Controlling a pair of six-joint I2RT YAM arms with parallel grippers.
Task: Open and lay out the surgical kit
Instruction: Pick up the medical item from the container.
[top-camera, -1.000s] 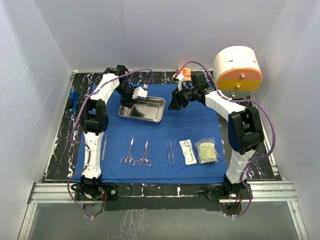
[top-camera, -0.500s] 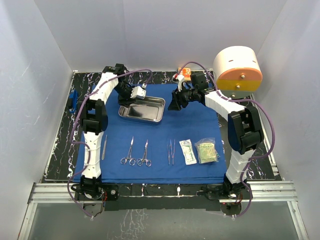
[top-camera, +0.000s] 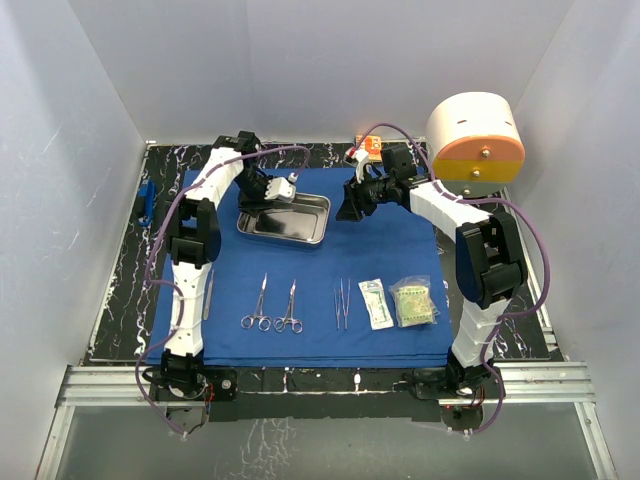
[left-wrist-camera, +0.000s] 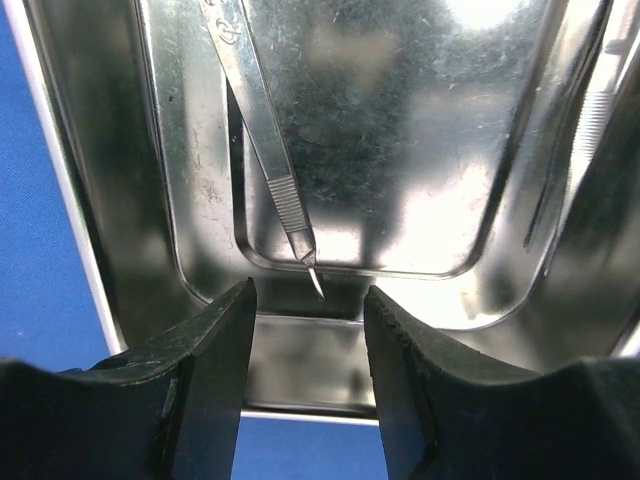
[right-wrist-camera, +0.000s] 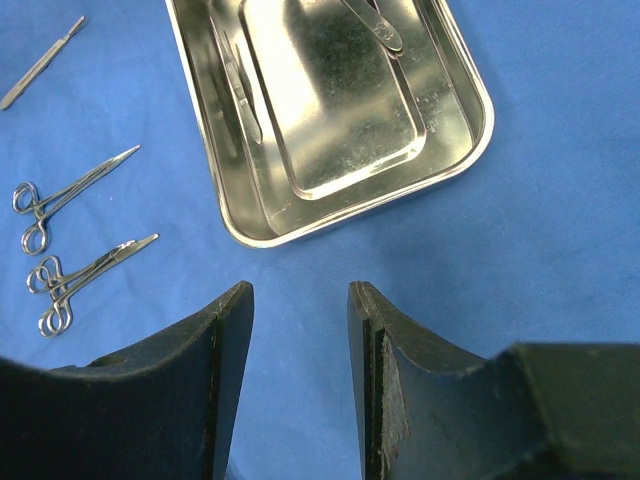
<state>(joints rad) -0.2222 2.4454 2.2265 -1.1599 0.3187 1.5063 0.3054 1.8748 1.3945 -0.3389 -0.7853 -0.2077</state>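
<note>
The surgical kit lies open on its blue cloth (top-camera: 380, 245). The steel tray (top-camera: 300, 228) sits at the cloth's rear left, and a slim pointed instrument (left-wrist-camera: 262, 140) lies inside it. My left gripper (top-camera: 268, 197) hangs open just over the tray's wall (left-wrist-camera: 310, 365), the instrument's tip just beyond its fingertips (left-wrist-camera: 225, 320) and nothing between them. My right gripper (top-camera: 351, 208) stands open over bare cloth (right-wrist-camera: 560, 230) right of the tray (right-wrist-camera: 455, 150). Along the front lie a scalpel (top-camera: 209, 293), two ring-handled forceps (top-camera: 258, 305) (top-camera: 290, 308), tweezers (top-camera: 342, 303) and two packets (top-camera: 375, 303) (top-camera: 413, 302).
A big cream-and-orange cylinder (top-camera: 476, 135) stands at the rear right beside the right arm. A small orange box (top-camera: 366, 148) sits behind the cloth. A blue object (top-camera: 147, 200) rests at the table's left edge. White walls close in three sides.
My left gripper has shifted a little to the right over the tray's rear left and its jaws have narrowed slightly. The right arm has not moved.
</note>
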